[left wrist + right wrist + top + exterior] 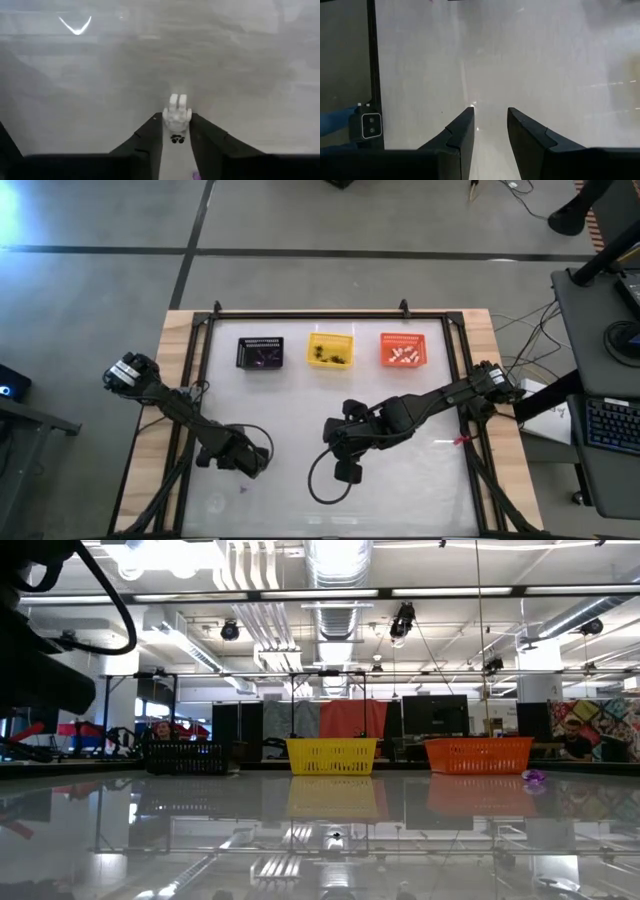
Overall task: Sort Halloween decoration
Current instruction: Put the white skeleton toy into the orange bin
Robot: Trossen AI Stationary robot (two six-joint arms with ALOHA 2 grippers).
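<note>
My left gripper (176, 120) hangs over the table's near left part (255, 460), shut on a small white trinket (176, 107) with two black dots on it. A tiny purple trinket (243, 488) lies on the table just nearer than that gripper. My right gripper (490, 112) is open over the near middle of the table (345, 472), with nothing between its fingers. At the far edge, the black basket (260, 352) holds purple bits, the yellow basket (330, 350) dark bits and the orange basket (403, 350) white bits. My left gripper pinches the white trinket between its two fingertips (159, 122), one on each side of the trinket's lower half (170, 119). The upper half sticks out past the fingertips. Whether it is lifted clear of the table cannot be told.
The three baskets stand in a row along the far edge, also seen in the low view (332, 755). A purple bit (533, 777) lies nearer than the orange basket (478, 754). A small red thing (462, 440) lies by the right frame rail. A black frame (370, 75) rims the white tabletop.
</note>
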